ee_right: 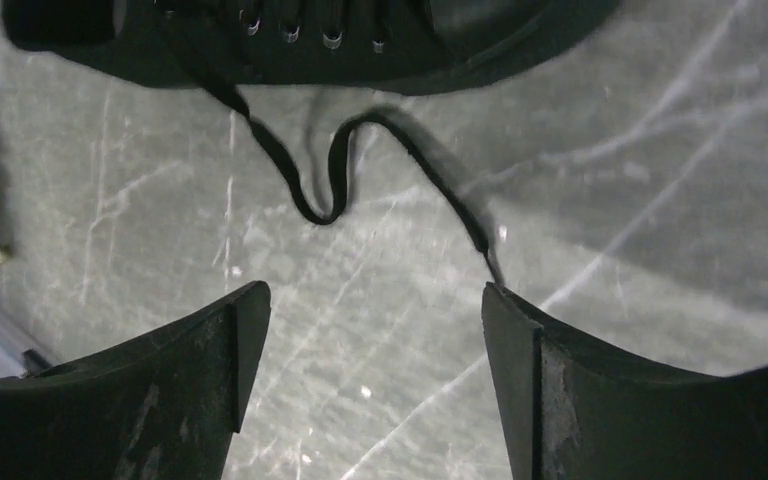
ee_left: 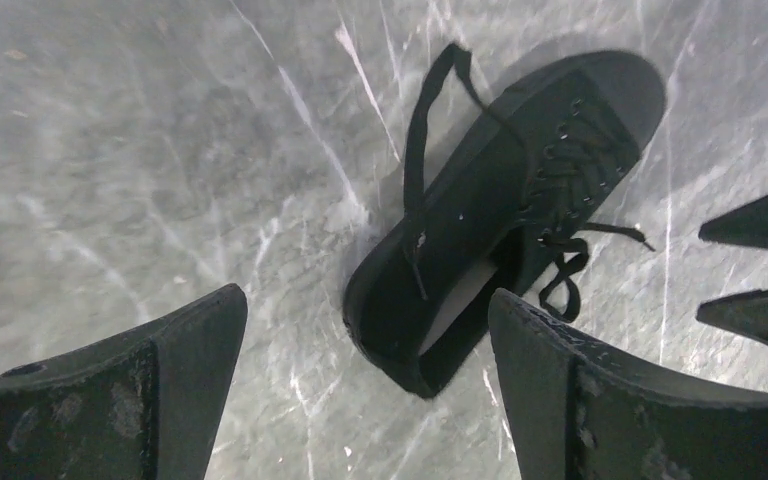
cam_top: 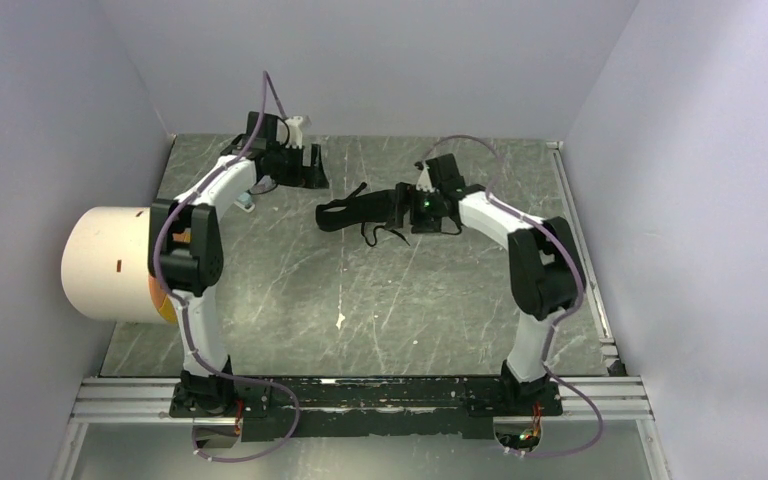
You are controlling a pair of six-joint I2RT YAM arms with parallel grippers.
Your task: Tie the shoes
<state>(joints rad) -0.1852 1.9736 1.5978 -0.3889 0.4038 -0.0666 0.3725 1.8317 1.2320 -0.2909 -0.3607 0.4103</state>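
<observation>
A black shoe (ee_left: 520,190) lies on the grey, scratched table (ee_left: 140,160), its toe toward the upper right and its heel opening, with a pale insole showing, toward the bottom. The left gripper (ee_left: 365,305) hangs above it, jaws wide apart, with the heel end between them and neither finger touching the shoe. One loose lace (ee_left: 415,150) arcs along the shoe's left side, another (ee_left: 560,280) curls by the eyelets, and the two dark tips of the right gripper (ee_left: 760,268) reach in from the right edge.

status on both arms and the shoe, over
Left gripper open, empty, above shoe heel. Right gripper open, empty, over loose laces. Shoe untied, untouched. White cylinder far left, not in the way.
</observation>
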